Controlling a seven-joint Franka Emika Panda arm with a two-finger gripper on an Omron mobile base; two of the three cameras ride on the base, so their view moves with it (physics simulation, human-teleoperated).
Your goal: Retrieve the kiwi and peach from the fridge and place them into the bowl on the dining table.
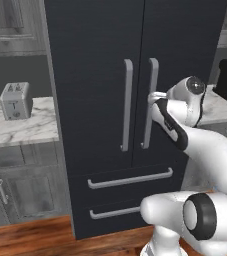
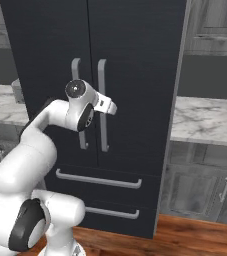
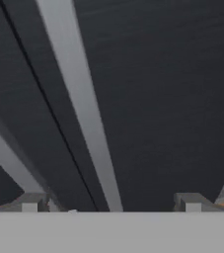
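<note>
A: So, what stands in front of the base?

B: Mostly the fridge [image 1: 105,75], tall and black, both doors closed, two long grey bar handles side by side at the middle seam and two drawers with horizontal handles below. Marble tabletop [image 1: 20,127] runs off to each side of it over grey cabinets.

A: And the arm?

B: It rises from the base, bends at a big elbow and reaches forward and up, with the forearm slanting toward the door seam. The wrist is turned so the hand points straight at the doors at about mid-handle height.

A: Where exactly is the gripper?

B: The gripper [image 1: 154,97] sits right at the right-hand door handle [image 1: 150,100]; from the right base view it overlaps that same bar. In the hand view the handle runs as a pale diagonal strip between the two fingertips [image 3: 32,202].

A: Clamped on it?

B: No, the jaws are spread wide, one tip on each side of the bar, with clear gaps.

A: Anything smaller?

B: A silver toaster [image 1: 16,100] on the left tabletop.
</note>
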